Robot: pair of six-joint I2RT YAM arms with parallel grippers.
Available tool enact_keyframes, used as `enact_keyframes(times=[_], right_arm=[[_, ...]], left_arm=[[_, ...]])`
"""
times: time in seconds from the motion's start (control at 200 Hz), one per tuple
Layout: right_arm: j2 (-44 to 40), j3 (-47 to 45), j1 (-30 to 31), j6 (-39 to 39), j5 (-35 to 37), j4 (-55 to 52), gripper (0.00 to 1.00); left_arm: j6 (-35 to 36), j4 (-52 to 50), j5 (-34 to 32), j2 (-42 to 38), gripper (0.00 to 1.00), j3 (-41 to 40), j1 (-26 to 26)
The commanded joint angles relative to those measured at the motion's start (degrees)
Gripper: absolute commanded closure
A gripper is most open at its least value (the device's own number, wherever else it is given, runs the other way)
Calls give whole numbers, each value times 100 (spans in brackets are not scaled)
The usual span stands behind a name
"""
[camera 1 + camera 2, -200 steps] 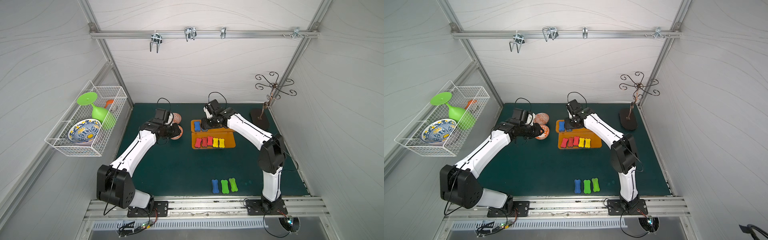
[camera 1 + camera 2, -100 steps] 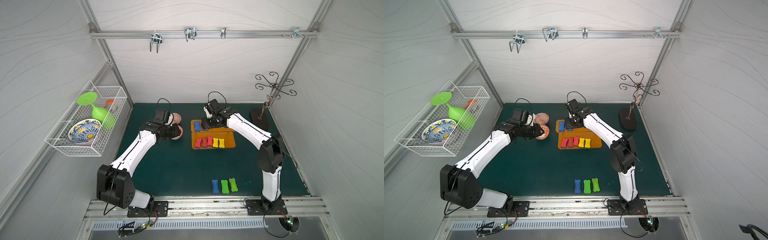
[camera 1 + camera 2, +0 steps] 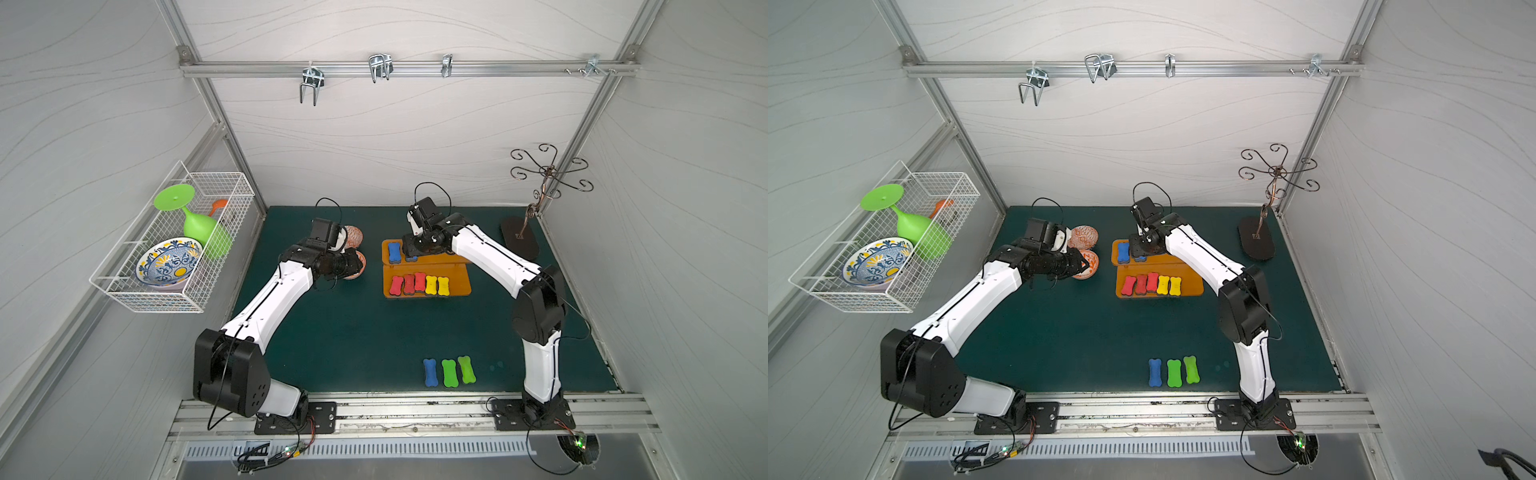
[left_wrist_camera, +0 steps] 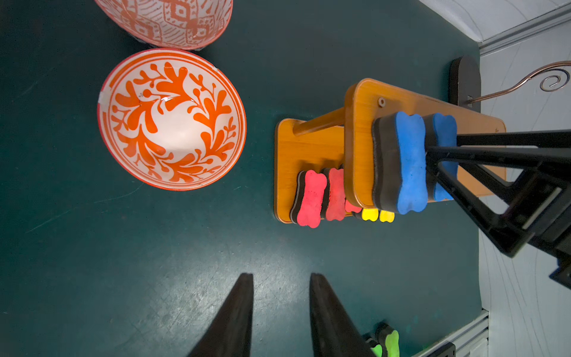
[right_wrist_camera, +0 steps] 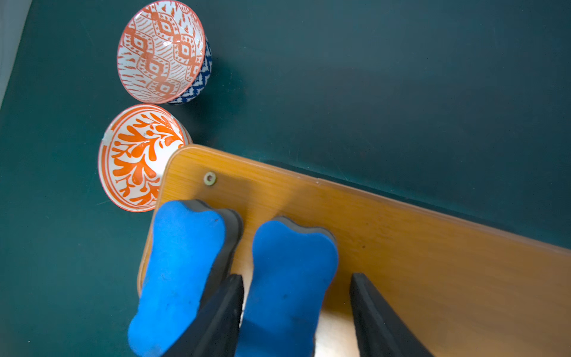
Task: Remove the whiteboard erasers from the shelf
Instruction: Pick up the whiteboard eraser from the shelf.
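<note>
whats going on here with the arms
The right gripper has its open jaws around one of two blue bone-shaped foam erasers on the top board of the orange two-tier shelf, not gripping yet. Three red erasers and two yellow erasers sit on the lower board. One blue eraser and two green erasers lie on the green mat. The left gripper hovers open and empty.

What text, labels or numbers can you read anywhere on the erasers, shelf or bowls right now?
None readable. The whiteboard erasers, the shelf, the leaf-pattern bowl and the diamond-pattern bowl show plain colour or painted ornament only, no writing. Any marking on the arms is too small to tell.
</note>
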Motion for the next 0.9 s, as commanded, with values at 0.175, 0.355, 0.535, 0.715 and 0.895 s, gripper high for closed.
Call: enact_keyframes(times=[0.175, 0.355, 0.535, 0.715, 0.895], right_arm=[[267, 279, 179, -131, 392, -414, 39], [492, 455, 235, -169, 644, -613, 44], [460, 439, 235, -78, 659, -639, 55], [98, 276, 298, 140, 729, -594, 67], [-701, -369, 610, 550, 1031, -554, 69]], left_arm=[[-19, 209, 42, -149, 66, -6, 31], [-28, 218, 64, -175, 66, -22, 29], [-48, 197, 114, -183, 66, -24, 29], [-65, 54, 88, -494, 66, -348, 29], [-41, -34, 88, -902, 65, -616, 37]])
